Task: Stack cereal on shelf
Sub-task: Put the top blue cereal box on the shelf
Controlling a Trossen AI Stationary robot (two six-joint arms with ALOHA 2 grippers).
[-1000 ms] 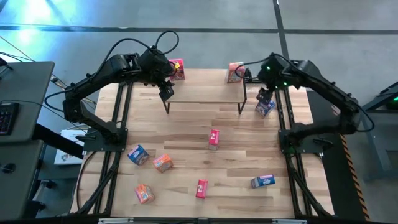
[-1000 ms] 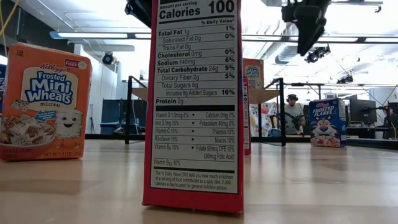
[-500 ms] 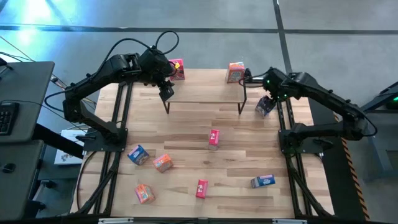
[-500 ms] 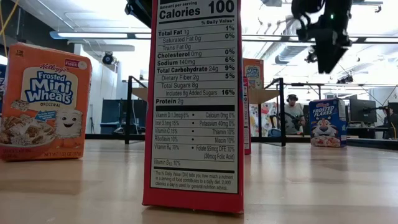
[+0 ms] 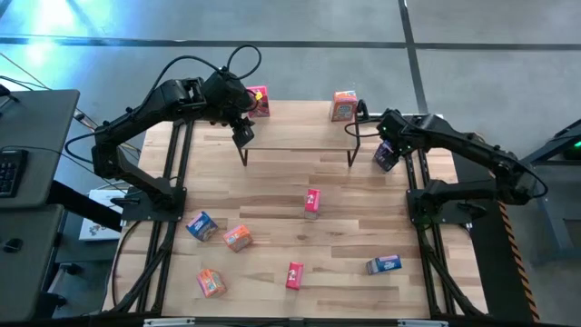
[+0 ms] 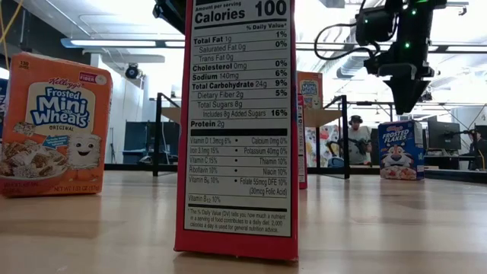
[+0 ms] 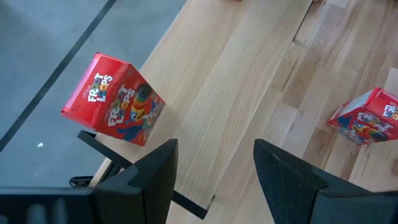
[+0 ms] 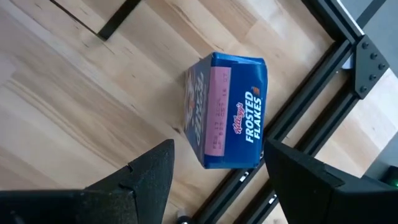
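A blue Frosted Flakes box (image 8: 227, 109) stands on the table by its right edge (image 5: 386, 155), beside the shelf's right legs. My right gripper (image 8: 214, 186) hangs open straight above it (image 6: 403, 90), touching nothing. The shelf (image 5: 300, 136) carries a red Froot Loops box (image 7: 115, 99) on its far left corner and an orange box (image 5: 343, 105) at its far right. My left gripper (image 7: 214, 180) is open over the shelf's left end (image 5: 242, 134), clear of everything.
On the tabletop lie a red box (image 5: 312, 202) mid-table, a blue (image 5: 201, 225) and two orange boxes (image 5: 238, 238) (image 5: 211, 282) near left, a red one (image 5: 294, 274) and a blue one (image 5: 384, 264) near the front. A dark frame rail (image 8: 298, 118) runs right beside the blue box.
My right gripper has come down over the blue box at the table's right edge and has turned a little, its fingers pointing down at it with a slight slant. The boxes have stayed where they were.
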